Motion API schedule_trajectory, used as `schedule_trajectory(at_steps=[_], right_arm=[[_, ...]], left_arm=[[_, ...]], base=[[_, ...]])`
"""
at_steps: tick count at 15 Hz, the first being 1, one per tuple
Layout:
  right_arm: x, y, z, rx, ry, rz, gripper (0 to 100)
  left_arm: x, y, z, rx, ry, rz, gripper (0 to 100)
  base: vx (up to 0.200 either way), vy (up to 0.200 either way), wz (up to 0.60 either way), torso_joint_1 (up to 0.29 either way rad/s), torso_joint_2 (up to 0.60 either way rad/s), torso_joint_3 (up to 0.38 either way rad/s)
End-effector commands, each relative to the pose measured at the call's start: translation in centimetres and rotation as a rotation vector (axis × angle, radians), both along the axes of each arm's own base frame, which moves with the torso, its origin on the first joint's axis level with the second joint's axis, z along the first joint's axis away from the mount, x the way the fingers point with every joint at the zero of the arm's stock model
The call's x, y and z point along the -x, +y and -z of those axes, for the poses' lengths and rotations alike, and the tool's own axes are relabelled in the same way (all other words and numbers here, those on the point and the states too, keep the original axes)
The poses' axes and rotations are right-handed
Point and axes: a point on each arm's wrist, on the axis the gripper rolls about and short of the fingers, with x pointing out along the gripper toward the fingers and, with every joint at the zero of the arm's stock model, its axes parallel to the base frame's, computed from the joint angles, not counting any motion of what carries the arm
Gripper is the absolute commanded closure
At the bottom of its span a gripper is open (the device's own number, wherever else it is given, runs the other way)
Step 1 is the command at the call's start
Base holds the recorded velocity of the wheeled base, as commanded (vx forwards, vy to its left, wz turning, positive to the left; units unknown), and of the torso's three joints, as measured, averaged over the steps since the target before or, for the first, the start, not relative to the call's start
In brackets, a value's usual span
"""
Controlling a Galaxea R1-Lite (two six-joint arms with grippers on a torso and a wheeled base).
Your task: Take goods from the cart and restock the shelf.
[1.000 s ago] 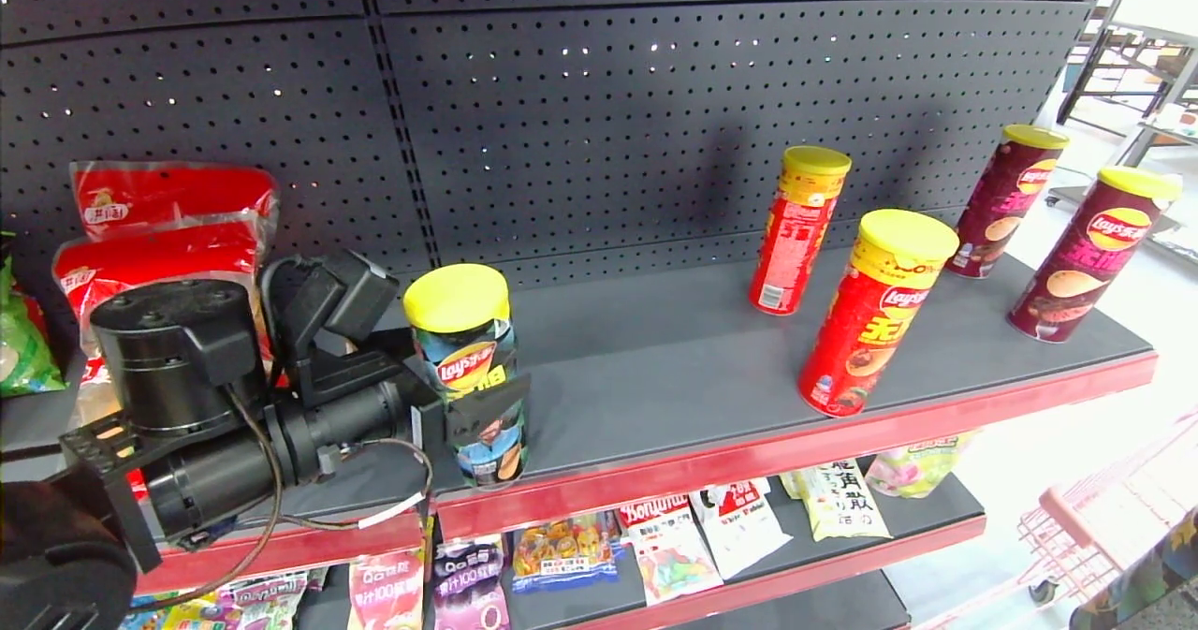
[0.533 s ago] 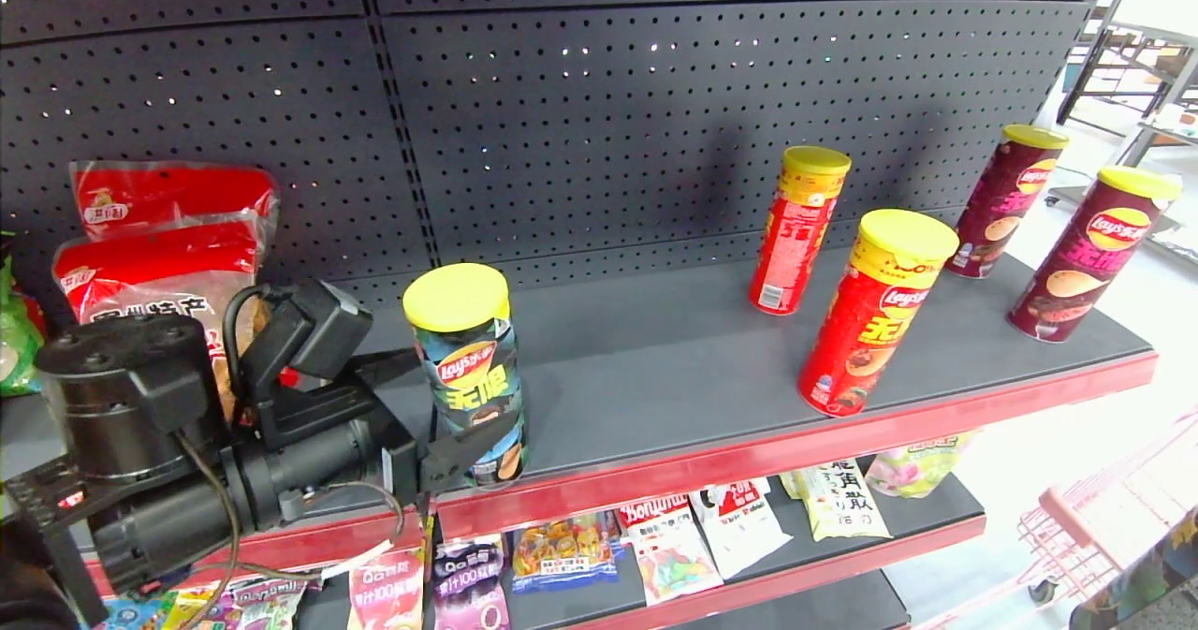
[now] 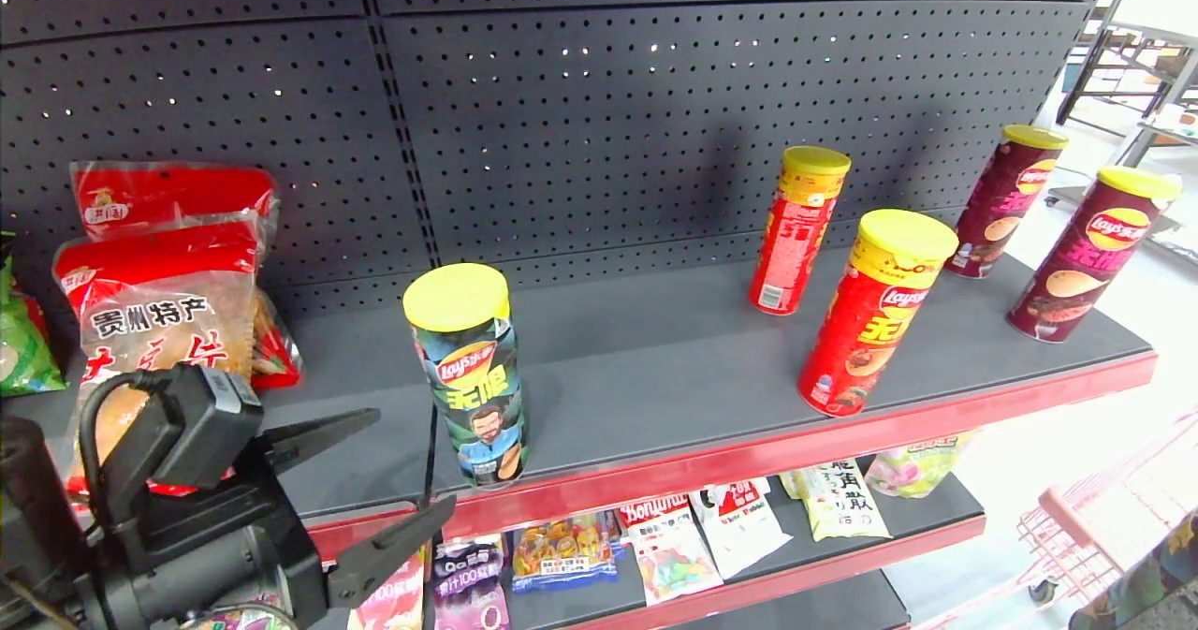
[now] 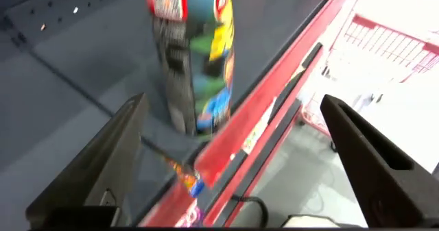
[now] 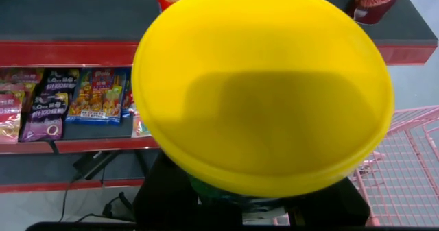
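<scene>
A blue-green chip can (image 3: 473,377) with a yellow lid stands upright near the front edge of the grey shelf (image 3: 655,358). It stands free, also seen as the can (image 4: 195,59) in the left wrist view. My left gripper (image 3: 412,461) is open, low and to the left of the can, in front of the shelf's red lip. Its two fingers (image 4: 103,162) are spread wide with nothing between them. In the right wrist view the yellow lid (image 5: 260,87) of another chip can sits close to the camera, with my right gripper shut on that can's body.
Two red chip cans (image 3: 875,312) and two maroon cans (image 3: 1090,251) stand at the shelf's right. Red snack bags (image 3: 159,302) lean at the left. Small packets (image 3: 664,541) lie on the lower shelf. The pink cart (image 3: 1104,527) is at the lower right.
My left gripper has let go of the blue-green can and drawn back down and to the left, fingers wide apart. The can stays standing on the shelf.
</scene>
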Motion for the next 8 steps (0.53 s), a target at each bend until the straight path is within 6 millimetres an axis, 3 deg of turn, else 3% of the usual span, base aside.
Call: schedule_trajectory(at_steps=[1,5,8], right_arm=[[0.0,0.0,0.4,0.003,0.016,-0.004,100],[-0.5,0.0,0.5,0.021,0.039,0.022,100],[-1.0,0.1,0.5,0.025,0.057,0.017,100]], left_arm=[[1.9,1.5,-0.4,-0.004,-0.01,-0.072,0],[4.6,3.7,-3.2,-0.062,0.066,-0.174,0],[8.1,5.8,-4.4,-0.286,0.137,-0.303,0]], base=[[0.0,0.0,0.0,0.0,0.0,0.0],[0.0,0.0,0.0,0.0,0.0,0.0],[0.0,0.0,0.0,0.0,0.0,0.0]])
